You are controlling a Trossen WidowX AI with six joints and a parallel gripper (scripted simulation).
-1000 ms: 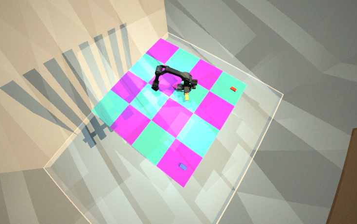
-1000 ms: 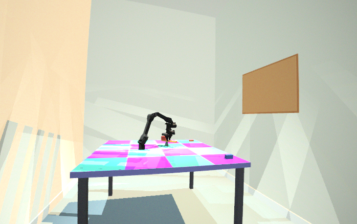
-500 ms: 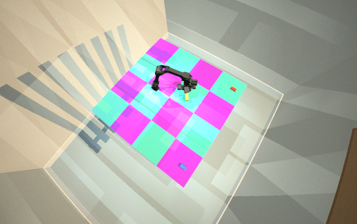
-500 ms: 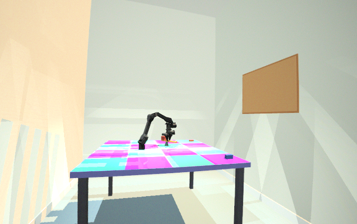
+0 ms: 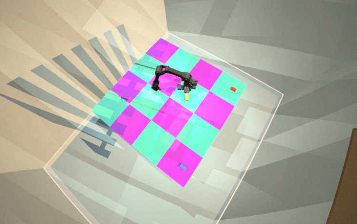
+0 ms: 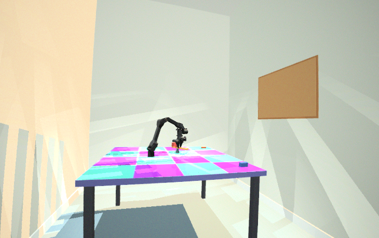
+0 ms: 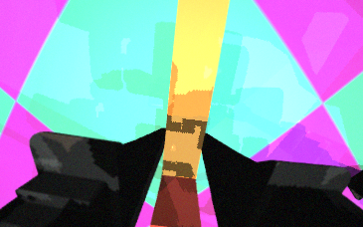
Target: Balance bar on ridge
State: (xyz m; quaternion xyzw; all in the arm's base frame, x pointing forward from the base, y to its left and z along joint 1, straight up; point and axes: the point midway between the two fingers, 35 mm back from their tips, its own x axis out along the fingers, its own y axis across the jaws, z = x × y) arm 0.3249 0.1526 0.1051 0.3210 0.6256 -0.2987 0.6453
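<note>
The yellow-orange bar (image 5: 187, 97) (image 6: 184, 148) (image 7: 201, 45) extends out from under my gripper (image 5: 186, 91) (image 6: 179, 147) (image 7: 184, 134), which is shut on it. A red block (image 6: 173, 144) (image 7: 175, 201) is at the bar's other end, close behind the fingers. In the exterior view the bar looks roughly level and is low over the table. A small grey ridge (image 6: 177, 150) stands under the bar, near the red block's side. Whether the bar touches the ridge cannot be told. The ridge is hidden in the wrist view and the top view.
A small orange-red block (image 5: 233, 89) (image 6: 203, 147) lies near the table's far right corner. A blue block (image 5: 183, 166) (image 6: 243, 164) lies near another corner of the checkered table (image 5: 171, 117) (image 6: 155, 171). The arm's base stands left of the gripper in the top and exterior views.
</note>
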